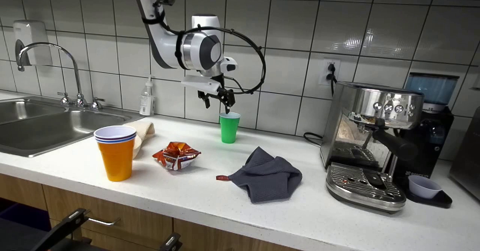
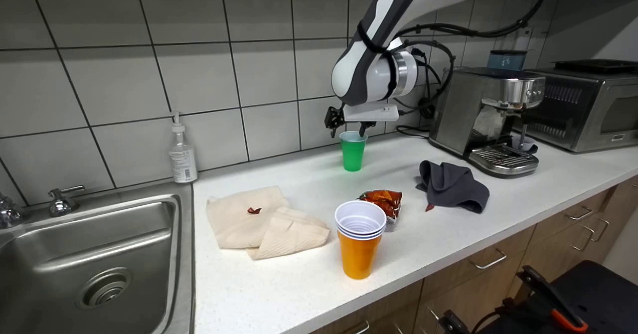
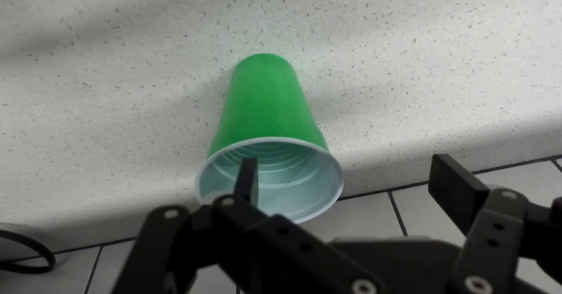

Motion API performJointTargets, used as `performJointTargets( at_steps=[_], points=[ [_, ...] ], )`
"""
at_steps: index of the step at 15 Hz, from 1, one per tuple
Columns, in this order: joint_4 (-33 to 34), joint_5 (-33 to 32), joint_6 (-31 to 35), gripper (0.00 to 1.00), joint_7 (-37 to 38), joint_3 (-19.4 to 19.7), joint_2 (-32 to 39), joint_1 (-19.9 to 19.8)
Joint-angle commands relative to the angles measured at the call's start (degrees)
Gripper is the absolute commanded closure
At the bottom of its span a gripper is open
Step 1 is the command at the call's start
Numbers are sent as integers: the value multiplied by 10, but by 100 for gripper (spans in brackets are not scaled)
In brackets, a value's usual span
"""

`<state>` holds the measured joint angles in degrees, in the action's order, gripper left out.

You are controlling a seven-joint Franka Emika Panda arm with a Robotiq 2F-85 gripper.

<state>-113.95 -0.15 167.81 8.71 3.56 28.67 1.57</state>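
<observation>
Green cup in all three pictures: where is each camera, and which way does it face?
An exterior view: nearer the coffee machine, slanting toward the tap; arm and jaws show.
An exterior view: nearer the sink, slanting toward the coffee machine; arm and jaws show.
Wrist view: on the wrist, looking down past the jaws at the green cup; jaws show.
Both exterior views share the orange cups.

Glare on tiles (image 1: 382, 39), soft shadows across counter (image 3: 109, 87)
</observation>
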Motion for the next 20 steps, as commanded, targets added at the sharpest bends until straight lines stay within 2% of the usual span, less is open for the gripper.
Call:
performJointTargets(
  at_steps=[1,20],
  points=[
    [33,10,-2,0,-21,-13,21,-11],
    [88,11,-3,0,-24,-20,73,-12]
  ],
)
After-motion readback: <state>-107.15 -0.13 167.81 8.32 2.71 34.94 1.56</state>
